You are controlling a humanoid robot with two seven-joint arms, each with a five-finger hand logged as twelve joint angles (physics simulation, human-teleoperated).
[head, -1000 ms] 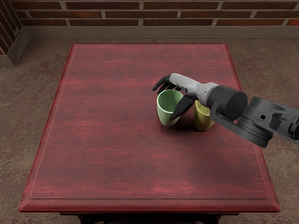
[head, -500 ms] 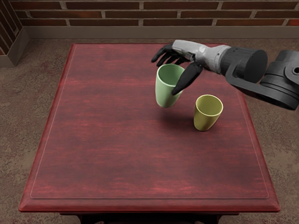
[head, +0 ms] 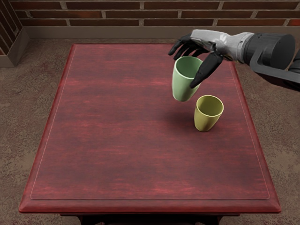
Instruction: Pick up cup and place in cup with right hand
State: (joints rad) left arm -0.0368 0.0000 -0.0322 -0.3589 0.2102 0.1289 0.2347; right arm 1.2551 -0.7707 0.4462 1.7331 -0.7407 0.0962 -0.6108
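My right hand point(head: 193, 63) reaches in from the picture's right and grasps the green cup point(head: 183, 84), thumb on its near right side and fingers behind the rim. The green cup hangs above the table, mouth up and slightly tilted. Just below and to the right of it, the yellow cup point(head: 207, 115) stands upright on the table, its mouth uncovered. The two cups look apart. The left arm does not show.
The red wooden table point(head: 112, 140) fills most of the view, with its front edge low in the picture. A brick wall point(head: 112, 14) rises beyond the far edge.
The green cup has risen off the table in my right hand, then shifted right toward the yellow cup. The yellow cup has stayed put and is now uncovered by the arm.
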